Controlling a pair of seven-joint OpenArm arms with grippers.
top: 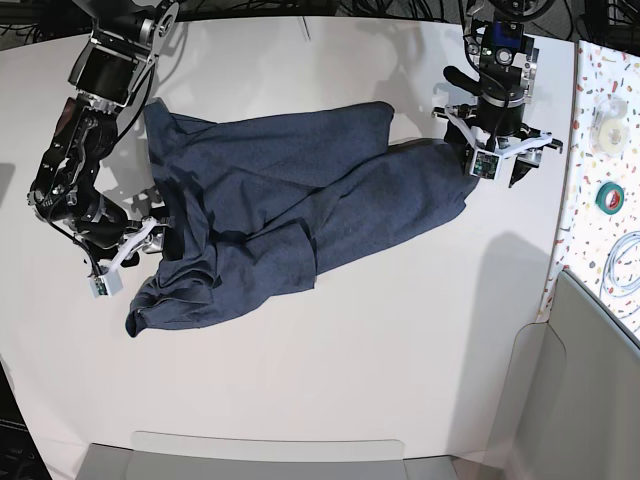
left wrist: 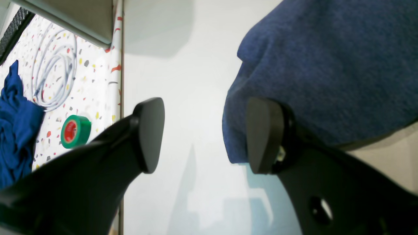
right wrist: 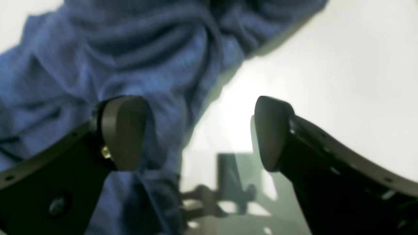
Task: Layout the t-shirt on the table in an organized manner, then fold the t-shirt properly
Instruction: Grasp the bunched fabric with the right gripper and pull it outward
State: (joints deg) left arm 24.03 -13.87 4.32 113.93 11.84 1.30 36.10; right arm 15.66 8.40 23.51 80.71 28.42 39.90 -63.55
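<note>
Base view overhead, far; both wrist views low, close, sharing the t-shirt (top: 290, 210) and table (top: 380, 360).

Hidden, cropped and blurred parts

In the right wrist view the t-shirt (right wrist: 114, 58) is blurred and cut off by the top and left edges. A blue cloth (left wrist: 14, 124) is cropped at the left wrist view's left edge. No lettering can be made out on the crumpled shirt in the base view.
</note>
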